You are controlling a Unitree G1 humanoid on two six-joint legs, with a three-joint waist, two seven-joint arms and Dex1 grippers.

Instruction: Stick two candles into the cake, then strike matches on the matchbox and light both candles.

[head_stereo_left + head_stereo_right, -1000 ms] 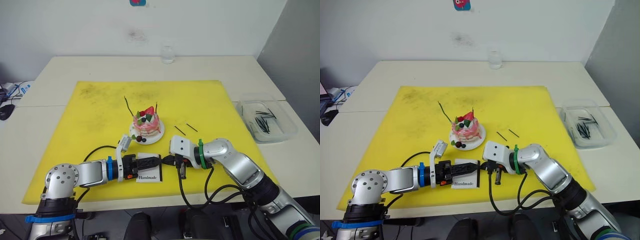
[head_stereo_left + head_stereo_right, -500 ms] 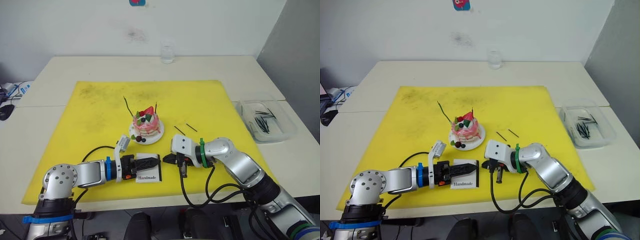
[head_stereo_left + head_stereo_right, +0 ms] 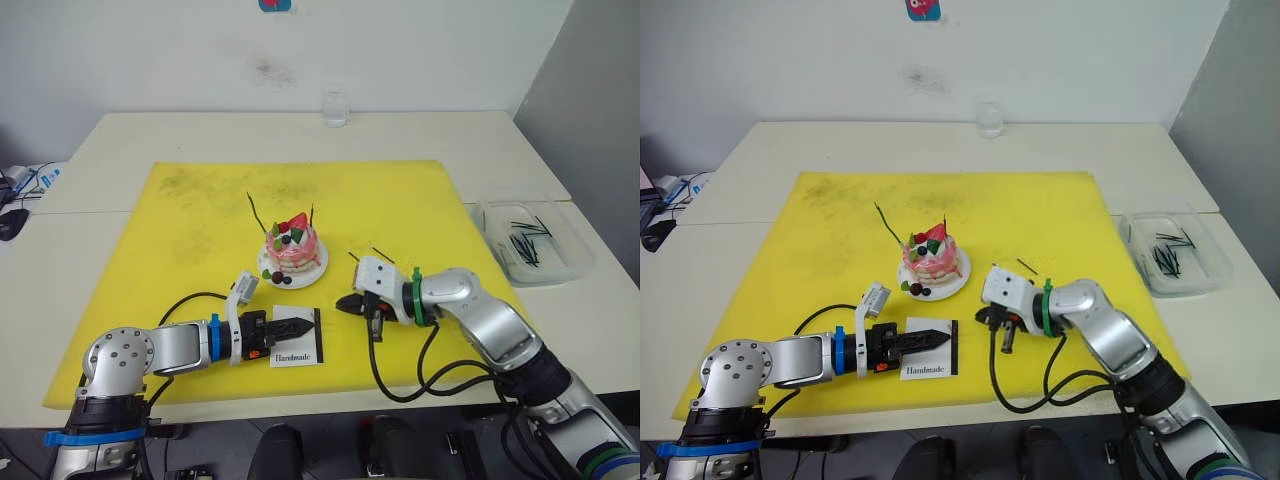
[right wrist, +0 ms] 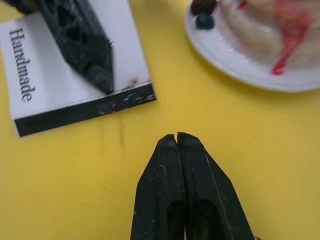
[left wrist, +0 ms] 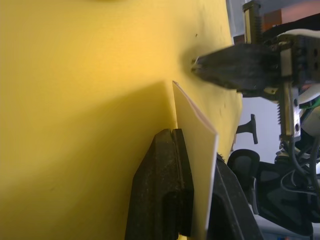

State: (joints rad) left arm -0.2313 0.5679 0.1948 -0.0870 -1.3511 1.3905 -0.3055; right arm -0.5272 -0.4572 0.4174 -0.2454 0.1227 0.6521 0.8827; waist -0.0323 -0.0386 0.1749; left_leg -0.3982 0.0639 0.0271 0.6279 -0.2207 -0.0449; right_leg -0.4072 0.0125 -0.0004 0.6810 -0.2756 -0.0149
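The pink cake (image 3: 293,250) sits on its white plate mid-mat, with a green candle (image 3: 255,212) and a dark red candle (image 3: 313,213) standing in it. Near the mat's front lies the white matchbox (image 3: 298,345), marked "Handmade", its black strip (image 4: 85,112) toward my right gripper. My left gripper (image 3: 305,322) is shut on the matchbox (image 5: 192,115); the box's thin edge sits between its fingers. A little to the right of the box, my right gripper (image 3: 343,303) hovers shut (image 4: 176,136), with nothing seen between its fingers. A loose match (image 3: 383,254) lies behind the right wrist.
A yellow mat (image 3: 180,220) covers the table's middle. A clear tray (image 3: 530,240) holding several dark matches stands off the mat at the right. A glass (image 3: 335,105) stands at the table's far edge. Cables hang from both wrists.
My left gripper has closed onto the matchbox. My right gripper has drawn back to the right and slightly farther from the front edge, away from the box.
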